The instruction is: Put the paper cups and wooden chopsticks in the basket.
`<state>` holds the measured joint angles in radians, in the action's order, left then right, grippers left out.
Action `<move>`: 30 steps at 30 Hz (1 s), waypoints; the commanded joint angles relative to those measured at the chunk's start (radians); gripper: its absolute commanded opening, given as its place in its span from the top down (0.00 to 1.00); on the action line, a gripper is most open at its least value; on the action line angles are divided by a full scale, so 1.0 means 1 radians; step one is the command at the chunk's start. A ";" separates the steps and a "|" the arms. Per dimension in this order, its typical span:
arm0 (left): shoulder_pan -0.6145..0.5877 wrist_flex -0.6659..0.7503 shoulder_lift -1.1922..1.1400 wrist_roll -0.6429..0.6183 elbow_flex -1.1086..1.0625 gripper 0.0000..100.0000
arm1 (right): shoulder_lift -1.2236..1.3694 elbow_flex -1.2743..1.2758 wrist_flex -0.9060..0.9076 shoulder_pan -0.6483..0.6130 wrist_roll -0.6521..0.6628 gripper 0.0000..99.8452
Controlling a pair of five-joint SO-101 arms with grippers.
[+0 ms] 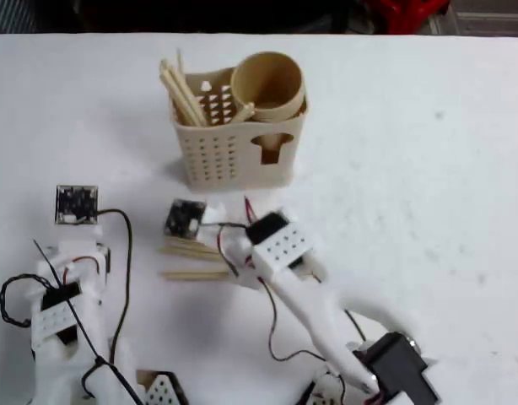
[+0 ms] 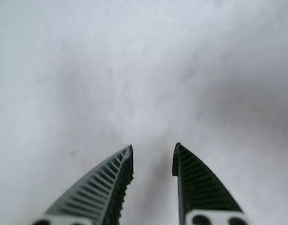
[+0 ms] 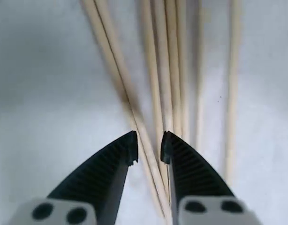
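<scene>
our right claw [image 3: 149,140], barely parted and empty, hangs over chopsticks [image 3: 168,70] at the basket's [image 1: 234,156] 6 o'clock; closing could scatter neighbours.

The white-bodied left arm [image 1: 61,316] and right arm [image 1: 314,308] are pictured with black motor blocks, perforated wrist plates and loose black and red cables. The left gripper [image 2: 152,149] and right gripper [image 3: 148,140] are fitted with dark, ribbed, tapered fingers [image 3: 195,173] set in white, screw-holed mounts.

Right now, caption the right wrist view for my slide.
Right hand, open, low above loose chopsticks lying on the table.
</scene>
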<state>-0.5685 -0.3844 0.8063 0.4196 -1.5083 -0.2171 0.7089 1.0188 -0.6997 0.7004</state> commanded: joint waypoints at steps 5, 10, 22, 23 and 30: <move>0.001 0.011 0.024 0.006 0.006 0.85 | -0.064 0.149 -0.154 -0.042 0.046 0.91; 0.001 0.011 0.024 0.006 0.006 0.85 | 0.033 0.112 -0.194 -0.021 0.006 0.91; 0.001 0.011 0.024 0.006 0.006 0.85 | 0.265 -0.167 -0.203 0.177 -0.080 0.91; 0.001 0.011 0.024 0.006 0.006 0.85 | 0.265 -0.173 -0.203 0.183 -0.077 0.91; 0.001 0.011 0.024 0.006 0.006 0.85 | 0.249 -0.160 -0.173 0.177 -0.069 0.91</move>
<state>-0.5685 -0.3844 0.8063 0.4196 -1.5083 0.0545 0.5800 0.8301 -0.5309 0.6375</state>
